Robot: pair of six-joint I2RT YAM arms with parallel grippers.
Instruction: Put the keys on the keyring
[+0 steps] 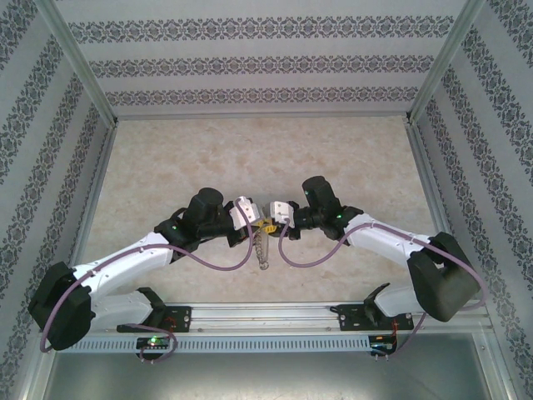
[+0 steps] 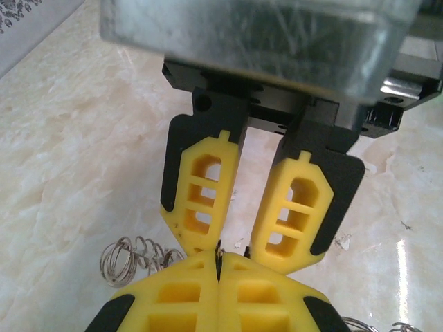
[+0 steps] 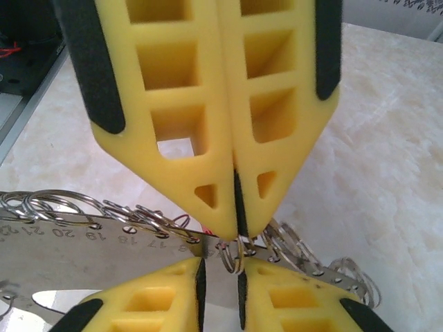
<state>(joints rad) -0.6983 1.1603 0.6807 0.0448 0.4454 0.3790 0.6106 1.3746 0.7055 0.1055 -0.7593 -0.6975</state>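
Note:
The keyring is a silvery numbered metal strip strung with wire rings, and it hangs between the two arms. My left gripper is shut, pinching one wire ring at its tips. In the left wrist view a thin dark sliver shows between its closed fingers. My right gripper faces it tip to tip. Its fingers stand a narrow gap apart, and the pinched ring hangs into that gap beside the right pad. More coiled rings lie to the left. The keys are hidden.
The marble-patterned tabletop stretches beyond the grippers, with patterned walls on three sides. Purple cables loop under both wrists. A metal rail runs along the near edge.

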